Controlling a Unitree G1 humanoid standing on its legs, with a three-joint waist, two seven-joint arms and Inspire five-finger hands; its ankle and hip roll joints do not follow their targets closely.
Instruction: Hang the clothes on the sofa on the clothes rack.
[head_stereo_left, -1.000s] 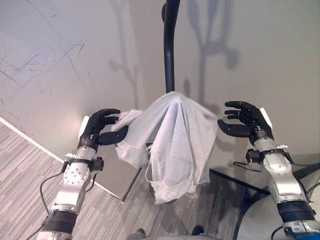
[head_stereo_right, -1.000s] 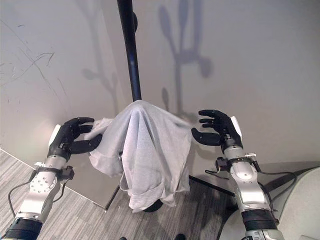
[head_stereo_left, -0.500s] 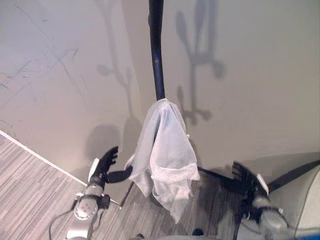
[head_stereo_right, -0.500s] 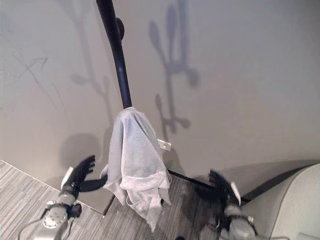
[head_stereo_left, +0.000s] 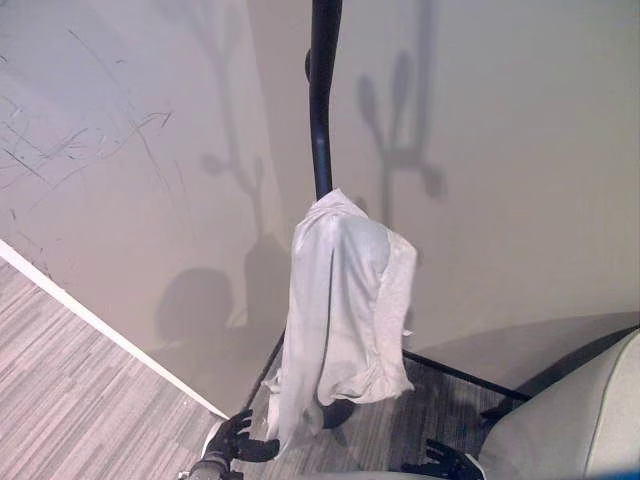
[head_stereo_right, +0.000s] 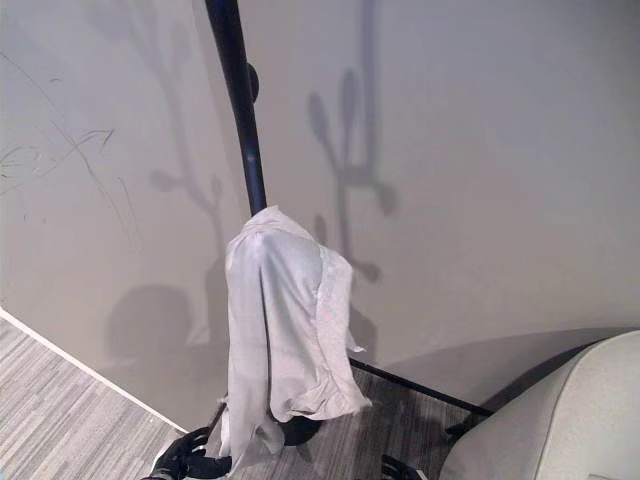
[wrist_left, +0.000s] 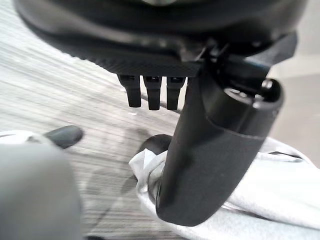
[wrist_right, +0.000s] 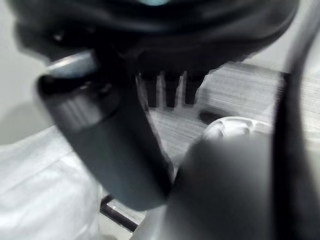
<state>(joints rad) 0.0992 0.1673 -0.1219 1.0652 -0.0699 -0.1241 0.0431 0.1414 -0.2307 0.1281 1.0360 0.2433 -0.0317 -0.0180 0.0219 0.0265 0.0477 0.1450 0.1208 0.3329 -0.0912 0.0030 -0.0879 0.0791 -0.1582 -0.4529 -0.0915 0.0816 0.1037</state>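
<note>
One pale grey-white cloth garment (head_stereo_left: 345, 300) hangs draped over the tall black pole of the clothes rack (head_stereo_left: 322, 100) at mid-frame, hiding the pole's lower stretch and most of its base; the pole's top is cut off by the upper edge; the left hand (head_stereo_left: 238, 440) sits at the bottom edge by the garment's hem, fingers loosely spread, holding nothing; the right hand (head_stereo_left: 440, 462), cropped at the lower right, seems open too; one light grey sofa corner (head_stereo_left: 580, 420) fills the lower right.

My left hand (head_stereo_left: 238, 440) and right hand (head_stereo_left: 440, 462): dark, matte fingers (wrist_left: 152, 92), with a thick rounded black thumb.
</note>
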